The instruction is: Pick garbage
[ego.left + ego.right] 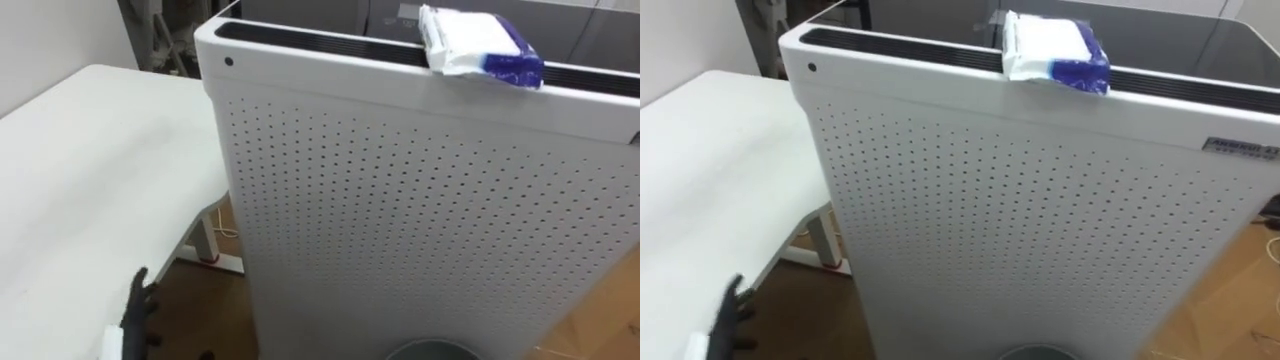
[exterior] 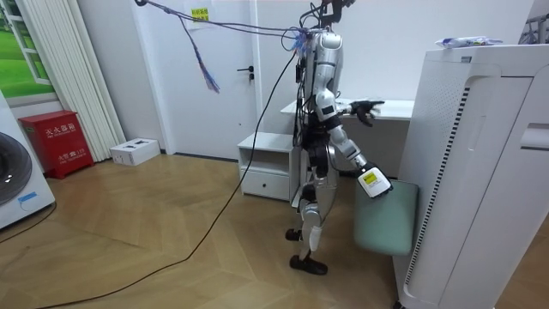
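Observation:
A crumpled white and blue packet [image 1: 480, 45] lies on top of a tall white perforated appliance [image 1: 420, 210] right in front of me; the room view shows the packet [image 2: 467, 41] up there too. My left hand [image 1: 138, 315] hovers low at the left over the white table's edge, fingers straight and spread, empty. In the room view this left hand [image 2: 369, 107] reaches out above the table. My right hand [image 2: 375, 183] hangs low beside a grey-green bin [image 2: 386, 219], well below the packet. The bin's rim [image 1: 435, 350] peeks in at the bottom of the eye view.
A white table [image 1: 80, 180] stretches to my left, its leg [image 1: 208, 240] next to the appliance. Behind me in the room view are a low white cabinet [image 2: 266, 167], a white box [image 2: 135, 150], a red box [image 2: 60, 142] and open wood floor.

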Robot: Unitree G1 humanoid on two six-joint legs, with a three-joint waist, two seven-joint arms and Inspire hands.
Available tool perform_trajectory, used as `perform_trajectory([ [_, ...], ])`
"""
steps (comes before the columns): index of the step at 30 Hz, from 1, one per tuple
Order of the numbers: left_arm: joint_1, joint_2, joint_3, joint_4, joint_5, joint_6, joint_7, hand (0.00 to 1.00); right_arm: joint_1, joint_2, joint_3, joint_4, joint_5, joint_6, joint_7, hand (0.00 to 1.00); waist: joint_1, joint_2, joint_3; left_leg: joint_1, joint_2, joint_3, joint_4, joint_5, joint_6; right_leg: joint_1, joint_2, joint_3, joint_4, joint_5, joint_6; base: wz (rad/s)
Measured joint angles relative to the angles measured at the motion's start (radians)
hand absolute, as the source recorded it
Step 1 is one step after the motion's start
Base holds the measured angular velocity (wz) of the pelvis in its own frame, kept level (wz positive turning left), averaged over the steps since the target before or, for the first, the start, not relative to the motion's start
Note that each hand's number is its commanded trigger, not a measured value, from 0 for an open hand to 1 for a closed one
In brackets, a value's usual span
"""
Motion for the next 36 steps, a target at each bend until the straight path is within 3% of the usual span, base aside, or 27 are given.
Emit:
perform_trajectory([
  [2,-0.009,0.013,0.048,-0.103,0.008,-0.034,0.095,0.0,0.0,-0.011,-0.001,0.0,0.0,0.0,-0.009,1.0,0.003,0.008,-0.0051,0.005,0.0,0.0,-0.003,0.001,-0.002,0.0,0.0,0.002,0.001,0.0,0.0,0.0],
  [6,-0.036,0.062,0.128,-0.235,0.02,-0.045,0.169,0.0,0.001,-0.019,0.0,0.001,-0.008,0.001,-0.004,1.0,0.004,0.01,-0.0064,0.014,0.0,0.0,-0.004,0.002,-0.002,0.009,-0.001,0.002,0.0,0.0,0.0,0.0],
  [11,-0.04,0.065,0.155,-0.397,0.029,-0.045,0.221,0.0,0.004,-0.018,0.0,0.008,-0.008,0.004,0.014,1.0,-0.001,0.013,-0.0018,0.046,-0.001,0.0,-0.019,0.002,-0.002,0.047,-0.001,-0.005,-0.013,0.001,0.001,0.0],
  [23,-0.076,0.065,0.155,-0.531,0.038,-0.061,0.24,0.0,0.002,-0.018,0.0,0.006,-0.033,0.004,0.041,1.0,-0.006,0.02,0.004,0.046,-0.001,-0.001,-0.017,0.002,-0.002,0.047,-0.002,-0.007,-0.014,0.001,0.001,0.0],
  [31,-0.097,0.075,0.149,-0.67,0.156,-0.061,0.198,0.0,-0.002,-0.019,0.001,0.002,-0.042,0.004,0.053,1.0,-0.022,0.018,0.0044,0.044,-0.002,0.0,-0.016,0.002,-0.002,0.047,-0.002,-0.001,-0.013,0.001,0.001,0.0],
  [34,-0.151,0.08,0.091,-0.681,0.158,-0.06,0.173,0.0,-0.003,-0.021,0.004,0.002,-0.041,0.005,0.062,1.0,-0.028,0.024,0.0024,0.042,-0.002,-0.002,-0.018,0.002,-0.002,0.047,-0.002,-0.002,-0.011,0.001,0.001,0.01],
  [36,-0.152,0.091,0.053,-0.706,0.161,-0.059,0.135,0.0,-0.006,-0.022,0.012,0.002,-0.042,0.005,0.071,1.0,-0.033,0.029,0.002,0.043,-0.002,-0.001,-0.017,0.002,-0.002,0.047,-0.002,-0.001,-0.011,0.001,0.001,0.0],
])
